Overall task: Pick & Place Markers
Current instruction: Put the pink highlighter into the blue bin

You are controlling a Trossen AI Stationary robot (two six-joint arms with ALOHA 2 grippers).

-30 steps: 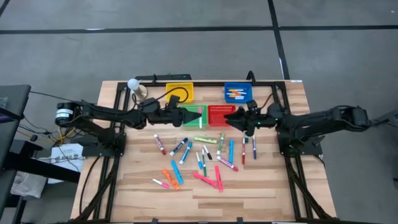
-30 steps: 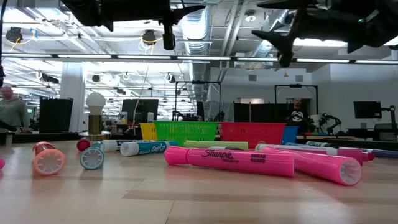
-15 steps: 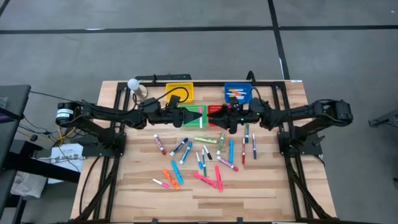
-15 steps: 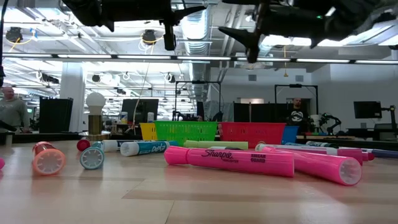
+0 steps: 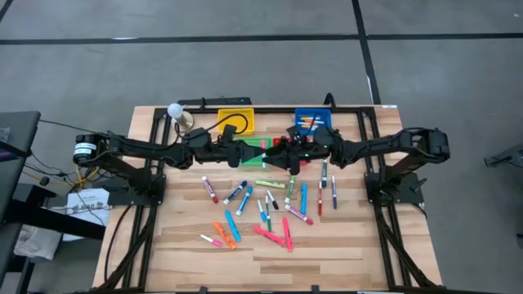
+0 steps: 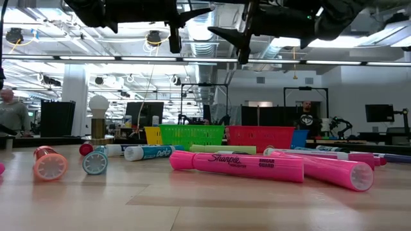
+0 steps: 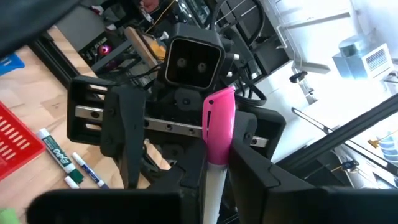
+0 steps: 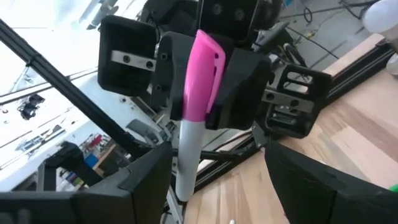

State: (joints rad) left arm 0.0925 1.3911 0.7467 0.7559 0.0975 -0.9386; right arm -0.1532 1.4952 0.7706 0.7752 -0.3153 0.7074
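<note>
Low view, nearest first: a pink highlighter (image 6: pixel 237 167) lies across the front of the table (image 6: pixel 205 212), more markers (image 6: pixel 96 160) spread either side of it, and the green basket (image 6: pixel 192 135) and red basket (image 6: pixel 266 136) stand behind it at the far edge. Both arms hang high above the highlighter; clear air between them and the table.

High view adds the layout: loose markers (image 5: pixel 265 208) sit on the near side of the green basket (image 5: pixel 260 149), bare wood further toward the front edge. The left gripper (image 5: pixel 260 155) and right gripper (image 5: pixel 288 158) meet tip to tip over the green basket; yellow basket (image 5: pixel 237 122) and blue basket (image 5: pixel 313 122) lie beyond it, against the rear rail.

The wrist views show the handoff item. Left wrist: own fingers (image 7: pixel 186 180) clamped on a pink-capped white marker (image 7: pixel 216 134), cap toward the right gripper (image 7: pixel 180 140). Right wrist: own fingers (image 8: pixel 143 180) spread wide either side of that marker (image 8: pixel 196 87), not touching it; the left gripper (image 8: pixel 214 81) grips it.
</note>
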